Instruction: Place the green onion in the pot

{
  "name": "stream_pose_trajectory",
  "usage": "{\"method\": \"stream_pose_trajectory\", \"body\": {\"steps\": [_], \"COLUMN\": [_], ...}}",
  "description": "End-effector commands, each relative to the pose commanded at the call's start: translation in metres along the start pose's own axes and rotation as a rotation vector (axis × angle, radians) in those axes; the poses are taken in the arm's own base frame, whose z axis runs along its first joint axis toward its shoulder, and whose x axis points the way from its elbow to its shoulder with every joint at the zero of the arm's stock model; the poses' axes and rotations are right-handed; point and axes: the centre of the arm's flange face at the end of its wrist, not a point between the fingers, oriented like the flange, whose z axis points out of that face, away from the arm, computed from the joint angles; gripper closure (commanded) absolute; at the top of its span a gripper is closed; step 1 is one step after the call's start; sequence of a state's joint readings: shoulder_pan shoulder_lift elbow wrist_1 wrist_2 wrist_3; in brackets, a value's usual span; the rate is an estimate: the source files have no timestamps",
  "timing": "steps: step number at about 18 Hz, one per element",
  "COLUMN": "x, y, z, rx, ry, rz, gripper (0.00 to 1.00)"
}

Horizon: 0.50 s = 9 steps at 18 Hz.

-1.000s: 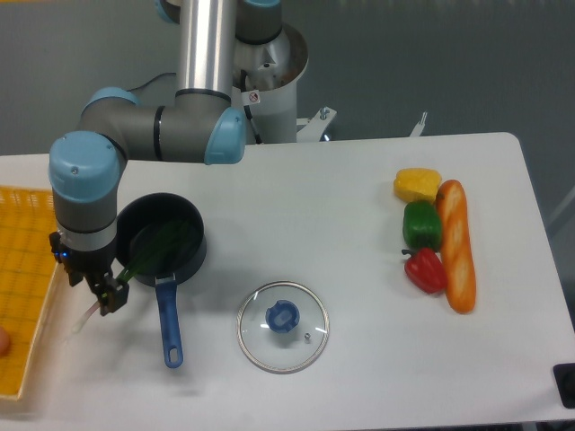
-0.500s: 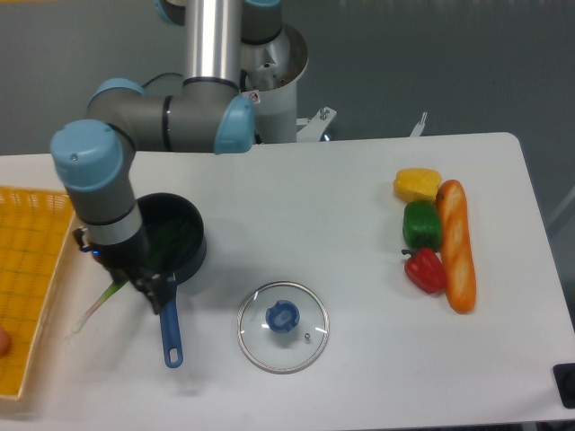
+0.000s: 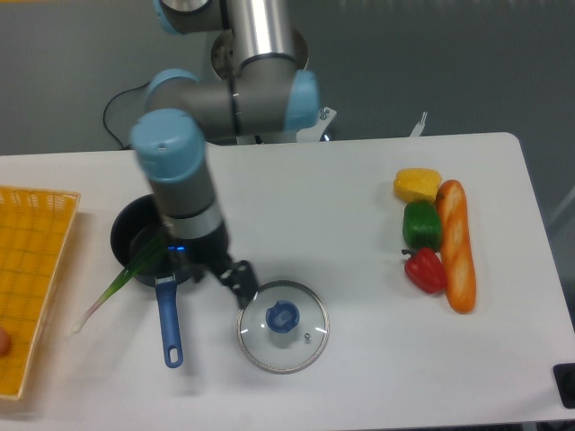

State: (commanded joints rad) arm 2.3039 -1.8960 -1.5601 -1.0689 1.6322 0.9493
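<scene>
Green onion lies half in the pot, root end hanging out toward the worktop's left edge. My pincer holds nothing; can't tell how far it's spread.

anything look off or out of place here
Yes: the green onion is only partly in the pot. Its leafy end lies inside, but the stalk slants out over the front-left rim, with the pale root end resting on the table near the yellow basket. The glass lid lies apart from the pot.
</scene>
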Motion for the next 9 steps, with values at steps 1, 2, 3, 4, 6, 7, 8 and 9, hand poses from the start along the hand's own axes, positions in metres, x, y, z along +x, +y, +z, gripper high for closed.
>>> {"method": "stream_pose_trajectory", "body": {"steps": [1, 2, 3, 4, 6, 7, 8, 9], "x": [-0.006, -0.013, -0.02, -0.029, -0.048, -0.055, -0.06, -0.063], "y": [0.009, 0.022, 0.034, 0.045, 0.066, 0.076, 0.082, 0.087], "z": [0.001, -0.005, -0.009, -0.01, -0.009, -0.007, -0.008, -0.008], "rx": [-0.016, -0.026, -0.028, -0.023, -0.002, -0.003, -0.007, -0.009], "ry": [0.018, 0.03, 0.043, 0.059, 0.088, 0.099, 0.1, 0.102], "rz": [0.021, 0.049, 0.072, 0.081, 0.077, 0.096, 0.127, 0.153], "gripper": [0.0, 0.0, 0.0, 0.0, 0.0, 0.0, 0.0, 0.0]}}
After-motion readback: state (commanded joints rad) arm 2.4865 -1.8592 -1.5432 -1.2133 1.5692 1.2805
